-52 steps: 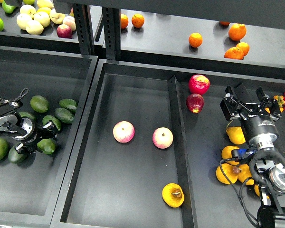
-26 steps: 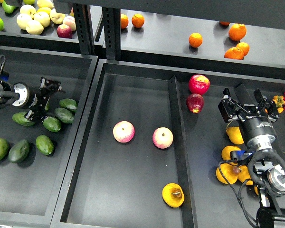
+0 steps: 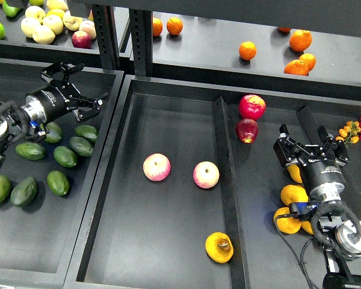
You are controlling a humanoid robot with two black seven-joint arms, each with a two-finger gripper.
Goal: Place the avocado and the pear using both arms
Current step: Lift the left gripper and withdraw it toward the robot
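The avocado, bright mid-green and egg-shaped, lies in the left tray among darker avocados. The pear, squat and yellow-orange with a dark brown hollow, lies at the front of the middle tray by the divider. My left gripper is open and empty, raised over the back of the left tray, well behind the avocado. My right gripper hangs over the right tray above several yellow fruits; its fingers look spread and empty, far from the pear.
Two pink apples lie mid-tray. Two red apples sit behind the right gripper. Dark avocados fill the left tray. Oranges and pale apples are on the back shelf. A divider splits middle and right trays.
My left gripper rose from among the avocados and swung to the back of the left tray, empty. My right gripper shifted slightly down and toward me over the yellow fruits.
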